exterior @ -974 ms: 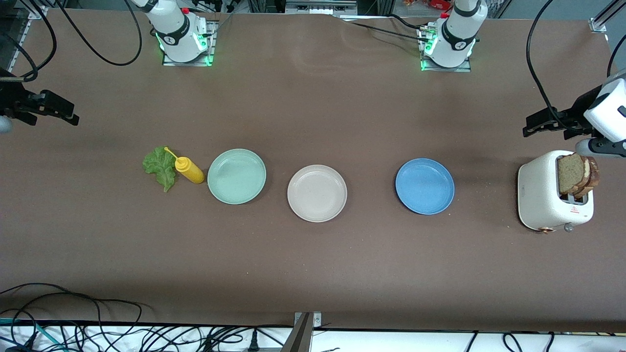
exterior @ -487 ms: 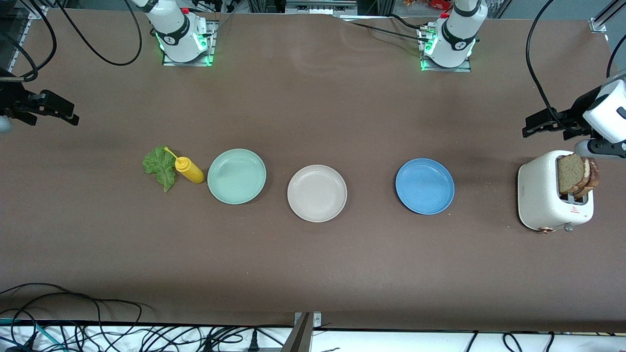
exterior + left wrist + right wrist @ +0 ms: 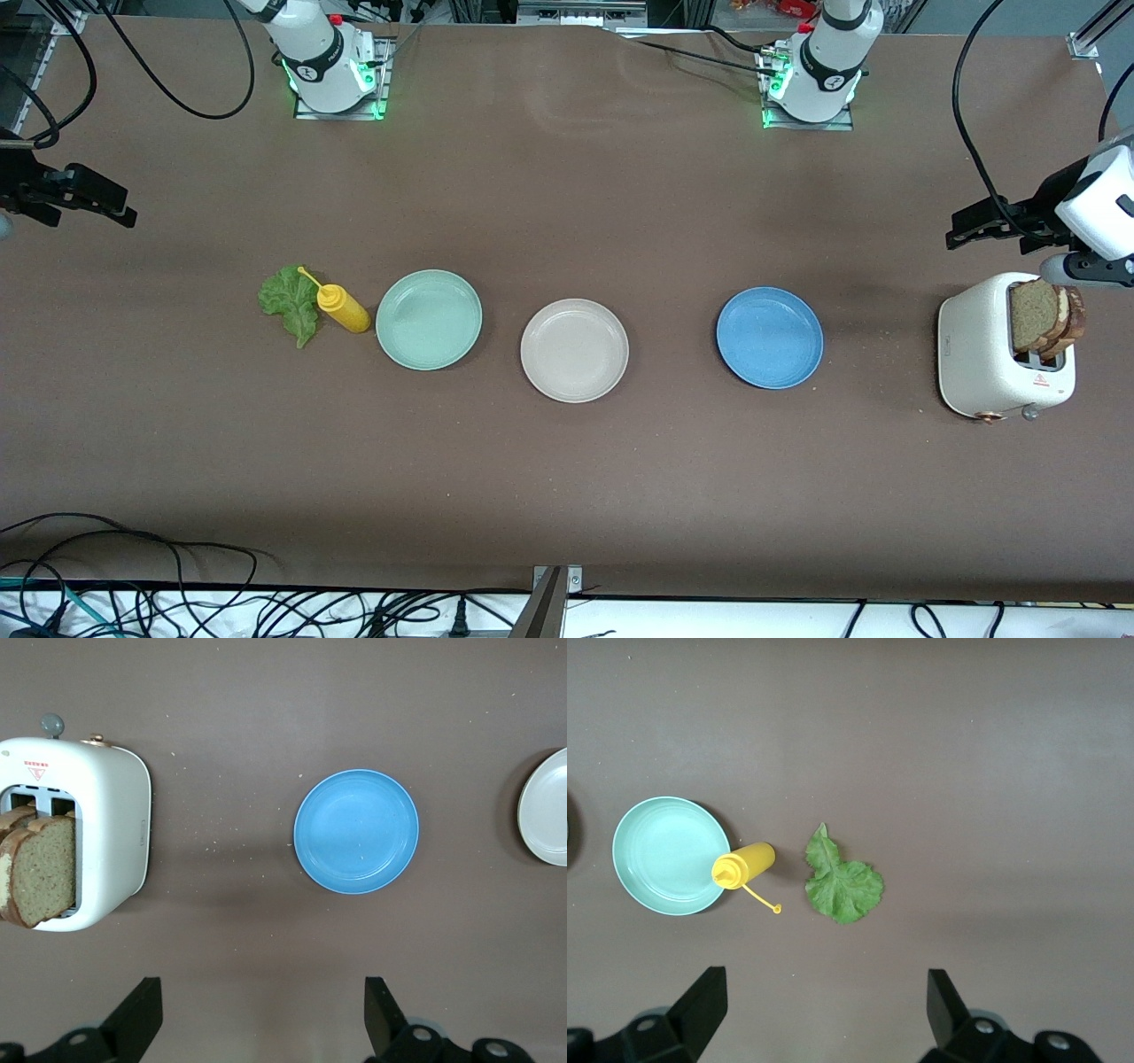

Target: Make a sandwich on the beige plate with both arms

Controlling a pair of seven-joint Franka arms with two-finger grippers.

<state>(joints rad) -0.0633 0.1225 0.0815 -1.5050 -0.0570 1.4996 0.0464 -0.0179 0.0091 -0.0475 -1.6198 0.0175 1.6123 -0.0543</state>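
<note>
The beige plate (image 3: 574, 350) lies bare in the middle of the table, between a mint-green plate (image 3: 429, 319) and a blue plate (image 3: 769, 337). Brown bread slices (image 3: 1045, 315) stand up out of a white toaster (image 3: 997, 363) at the left arm's end. A green lettuce leaf (image 3: 289, 301) lies flat toward the right arm's end. My left gripper (image 3: 959, 229) hangs open and holds nothing, over bare table close to the toaster (image 3: 106, 842). My right gripper (image 3: 124, 211) hangs open over bare table at its own end, well away from the lettuce (image 3: 843, 884).
A yellow squeeze bottle (image 3: 343, 307) lies on its side between the lettuce and the mint-green plate, almost touching both. Cables run along the table's near edge (image 3: 133, 549). In the left wrist view the blue plate (image 3: 356, 843) sits between toaster and beige plate (image 3: 549, 811).
The right gripper has drifted slightly outward toward its end of the table. The left arm has barely moved. Nothing on the table has shifted.
</note>
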